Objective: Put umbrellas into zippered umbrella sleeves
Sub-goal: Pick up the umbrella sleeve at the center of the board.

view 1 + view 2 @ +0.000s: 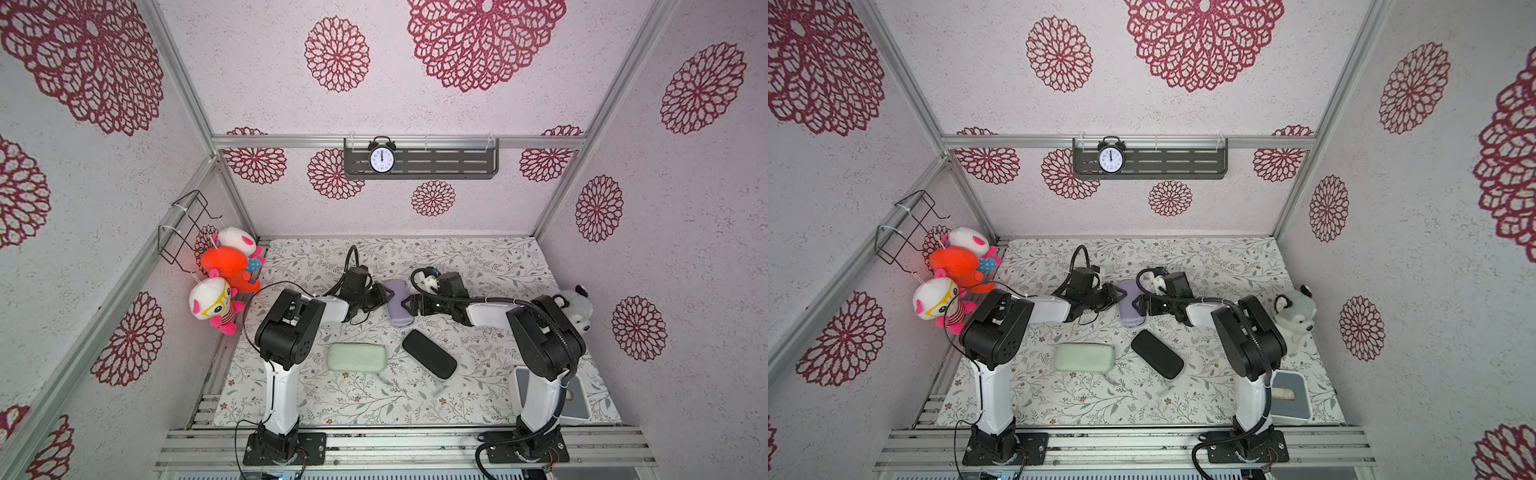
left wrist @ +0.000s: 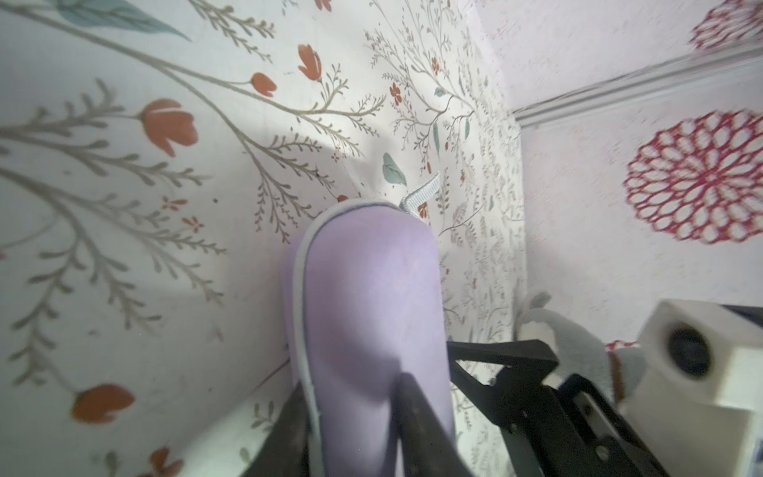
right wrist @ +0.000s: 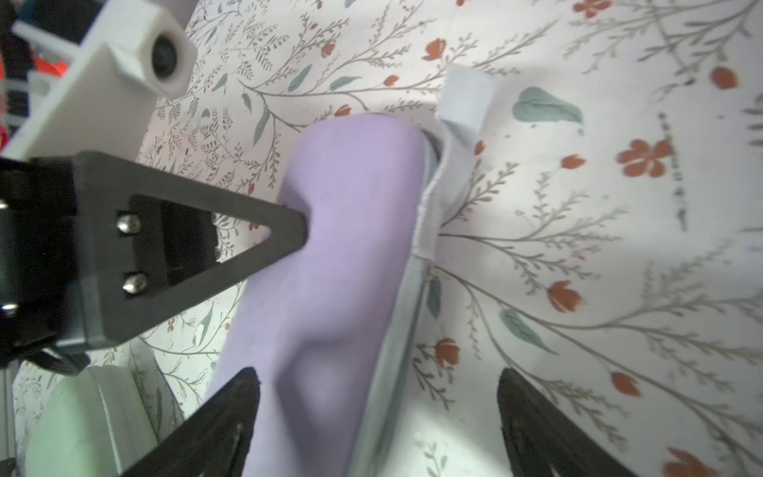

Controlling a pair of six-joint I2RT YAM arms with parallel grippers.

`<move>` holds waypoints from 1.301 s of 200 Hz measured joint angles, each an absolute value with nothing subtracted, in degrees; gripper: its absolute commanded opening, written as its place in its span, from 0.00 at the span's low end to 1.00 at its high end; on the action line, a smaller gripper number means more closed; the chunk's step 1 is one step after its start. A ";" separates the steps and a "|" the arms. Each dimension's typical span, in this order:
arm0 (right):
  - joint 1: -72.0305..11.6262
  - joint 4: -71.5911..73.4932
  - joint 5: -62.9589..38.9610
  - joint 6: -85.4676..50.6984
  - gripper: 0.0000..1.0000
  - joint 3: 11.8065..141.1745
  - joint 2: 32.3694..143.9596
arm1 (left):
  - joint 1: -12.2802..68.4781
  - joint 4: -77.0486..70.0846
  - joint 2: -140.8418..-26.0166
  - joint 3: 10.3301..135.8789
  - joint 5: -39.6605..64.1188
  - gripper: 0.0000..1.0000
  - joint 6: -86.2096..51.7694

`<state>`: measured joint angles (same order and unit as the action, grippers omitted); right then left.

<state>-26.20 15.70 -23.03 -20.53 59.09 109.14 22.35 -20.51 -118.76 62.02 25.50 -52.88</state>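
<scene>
The lilac sleeve (image 1: 398, 305) lies on the table between my two grippers, its two halves together and a grey pull tab (image 3: 466, 99) at its far end. My left gripper (image 2: 355, 384) is shut on it; one finger dents the shell and the other sits against the grey zip edge (image 2: 303, 314). My right gripper (image 3: 379, 371) stands open, with one finger over the shell and the other over the table. The mint green sleeve (image 1: 357, 357) and the black sleeve (image 1: 429, 353) lie closed nearer the front. The umbrellas are hidden in every view.
A clock (image 1: 382, 159) stands on the back wall shelf. Plush toys (image 1: 224, 270) hang at the left wall. A grey plush dog (image 1: 575, 305) sits behind the right arm. A white bin (image 1: 1291, 395) stands at the front right of the floral table cover (image 1: 478, 399).
</scene>
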 measured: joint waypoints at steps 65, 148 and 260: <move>-26.15 16.23 -31.44 -24.29 0.82 65.56 116.71 | 21.45 -22.65 -118.89 59.92 27.29 0.29 -51.11; -26.92 23.46 -39.44 -31.14 0.70 69.69 122.93 | 20.08 -32.86 -119.94 54.87 29.12 0.26 -52.80; -27.46 27.16 -40.10 -38.26 0.53 73.58 127.13 | 19.86 -40.01 -122.91 54.81 28.32 0.38 -56.80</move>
<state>-27.46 27.16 -40.10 -38.26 73.58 127.13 19.86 -40.01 -122.91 54.81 28.32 -56.80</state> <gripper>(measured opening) 0.578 0.374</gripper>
